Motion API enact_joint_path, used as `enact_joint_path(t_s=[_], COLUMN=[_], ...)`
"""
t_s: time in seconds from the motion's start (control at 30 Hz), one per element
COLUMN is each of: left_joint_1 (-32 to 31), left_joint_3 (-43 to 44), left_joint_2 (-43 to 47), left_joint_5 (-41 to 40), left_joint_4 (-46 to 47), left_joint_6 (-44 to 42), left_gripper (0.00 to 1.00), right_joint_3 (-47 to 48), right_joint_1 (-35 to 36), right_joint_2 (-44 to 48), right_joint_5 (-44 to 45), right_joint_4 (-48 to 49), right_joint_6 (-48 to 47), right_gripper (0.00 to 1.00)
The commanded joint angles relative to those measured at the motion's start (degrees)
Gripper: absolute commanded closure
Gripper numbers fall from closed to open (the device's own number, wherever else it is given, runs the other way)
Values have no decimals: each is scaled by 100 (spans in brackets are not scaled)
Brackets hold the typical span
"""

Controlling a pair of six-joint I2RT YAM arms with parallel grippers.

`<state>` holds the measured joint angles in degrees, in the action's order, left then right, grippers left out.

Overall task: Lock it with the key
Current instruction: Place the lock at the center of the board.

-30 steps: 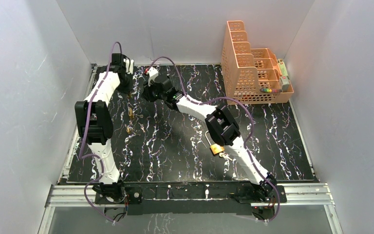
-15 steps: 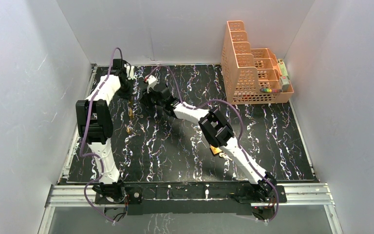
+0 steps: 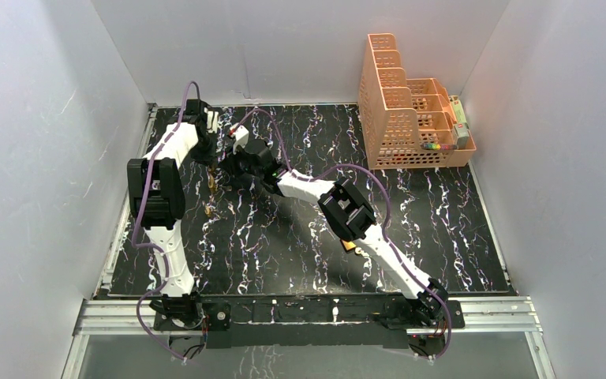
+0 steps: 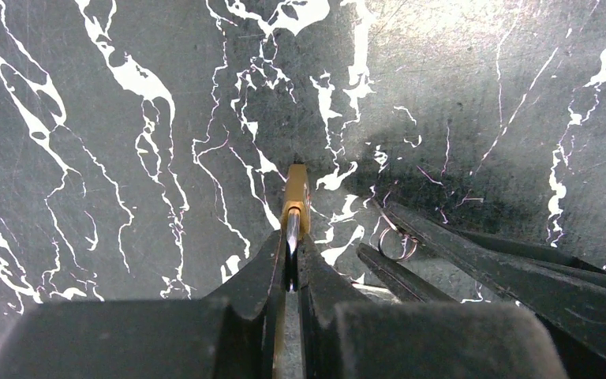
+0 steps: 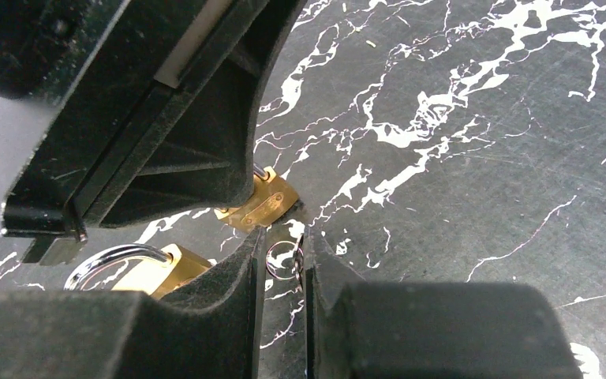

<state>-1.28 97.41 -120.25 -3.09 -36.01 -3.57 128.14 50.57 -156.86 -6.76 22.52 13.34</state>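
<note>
The left gripper (image 4: 292, 241) pinches a small brass padlock (image 4: 297, 193) edge-on. Just beside the padlock, the right gripper (image 5: 284, 243) nips a thin silver key (image 5: 301, 257) on its wire ring (image 5: 276, 262).

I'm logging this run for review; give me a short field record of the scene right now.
left gripper: shut on a brass padlock, seen edge-on
right gripper: closed on a key ring, tips right beside that padlock
key in lock: cannot tell
second padlock: on the mat by the left gripper
brass piece: mostly hidden under the right arm
background: orange basket, far right corner
</note>
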Motion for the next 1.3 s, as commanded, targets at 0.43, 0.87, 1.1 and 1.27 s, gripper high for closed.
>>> enact_joint_path(t_s=[0.43,0.87,1.1,1.27], left_joint_1=[22,119,119,119], left_joint_3=[189,16,-471,-632], left_joint_2=[115,904,2116,2706], left_joint_5=[45,-65,632,1289], left_joint_4=[-160,247,1051,1173], left_joint_6=[65,264,314,562], left_gripper=[66,54,46,43], right_joint_3=[52,-1305,-3025,-4328], right_joint_1=[-4,-49,-133,-563], right_joint_2=[39,1115,3017,4465], right_joint_5=[158,412,1227,47], right_joint_4=[498,1105,1613,1073], right_joint_6=[-157,-461,-1407,-1421], right_gripper=[74,20,1,79])
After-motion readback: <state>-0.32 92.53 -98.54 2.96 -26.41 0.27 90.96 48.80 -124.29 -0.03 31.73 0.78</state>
